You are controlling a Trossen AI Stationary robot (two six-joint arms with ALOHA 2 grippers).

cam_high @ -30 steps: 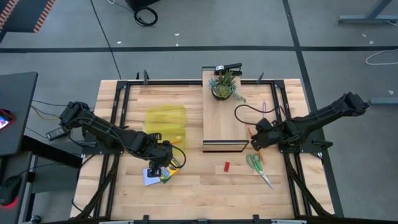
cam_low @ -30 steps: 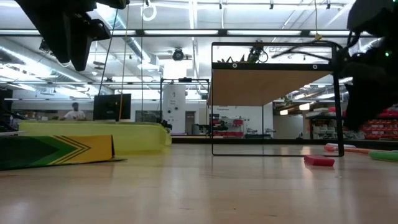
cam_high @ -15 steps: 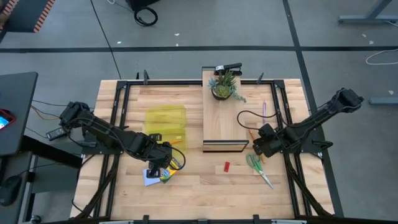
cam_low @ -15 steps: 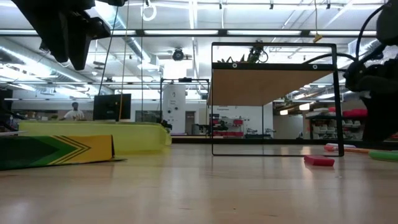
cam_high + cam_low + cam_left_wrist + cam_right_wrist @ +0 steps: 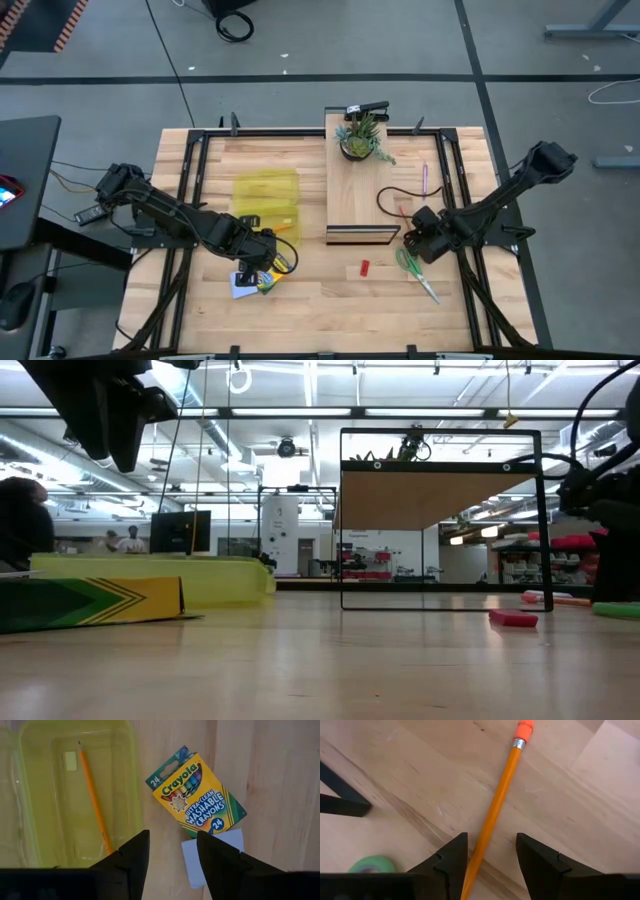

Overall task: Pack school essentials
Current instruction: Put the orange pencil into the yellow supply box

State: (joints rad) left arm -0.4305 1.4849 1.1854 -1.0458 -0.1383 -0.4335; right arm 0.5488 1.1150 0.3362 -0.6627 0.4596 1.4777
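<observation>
Right gripper [image 5: 487, 865] lower now, fingers astride one orange pencil [image 5: 496, 810]; two pencils total.

Between my right fingers [image 5: 451, 862], dark: pencil [image 5: 495, 812], orange, silver band, orange-pink eraser. Lower left of that frame: scissors handle [image 5: 371, 864], green. Past my left fingers [image 5: 134, 857], dark: crayon box [image 5: 196, 795], yellow with green edges and chevrons, blue "24" marks; notepad [image 5: 212, 857], pale blue; case [image 5: 75, 795], translucent yellow-green, 1 orange pencil inside. High view, centre: block [image 5: 364, 268], red; pen [image 5: 424, 178], purple; plant [image 5: 361, 134], green.
</observation>
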